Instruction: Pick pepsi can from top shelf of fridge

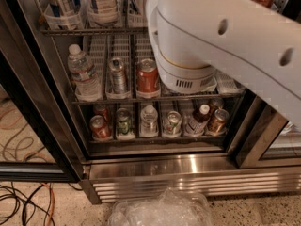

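White arm [235,36], rounded joint [183,55] with vent slits (thin gold seam, two dark holes); end effector unseen.
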`<action>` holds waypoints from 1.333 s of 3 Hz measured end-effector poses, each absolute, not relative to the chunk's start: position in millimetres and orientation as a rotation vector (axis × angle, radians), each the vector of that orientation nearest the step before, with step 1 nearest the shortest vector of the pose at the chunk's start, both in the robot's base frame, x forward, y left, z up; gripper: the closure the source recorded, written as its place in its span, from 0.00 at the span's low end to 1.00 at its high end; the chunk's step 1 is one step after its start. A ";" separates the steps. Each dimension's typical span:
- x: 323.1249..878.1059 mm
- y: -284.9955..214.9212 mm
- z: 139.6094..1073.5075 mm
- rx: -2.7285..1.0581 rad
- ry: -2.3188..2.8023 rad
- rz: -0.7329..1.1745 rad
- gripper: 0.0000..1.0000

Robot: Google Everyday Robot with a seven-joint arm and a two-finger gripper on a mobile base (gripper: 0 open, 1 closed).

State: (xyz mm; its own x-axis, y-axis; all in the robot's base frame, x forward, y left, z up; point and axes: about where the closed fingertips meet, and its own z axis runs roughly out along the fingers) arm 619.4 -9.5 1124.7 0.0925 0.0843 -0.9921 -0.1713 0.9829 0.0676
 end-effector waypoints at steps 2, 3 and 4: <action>573.3 -0.1 1160.4 -0.145 1.416 0.327 1.00; 553.0 17.6 1160.2 -0.219 1.435 0.455 1.00; 535.0 27.8 1157.8 -0.279 1.449 0.605 1.00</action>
State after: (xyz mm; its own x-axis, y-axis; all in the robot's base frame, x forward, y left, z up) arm 535.0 27.8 1157.8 0.0075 0.2165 -0.9762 -0.5420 0.8213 0.1780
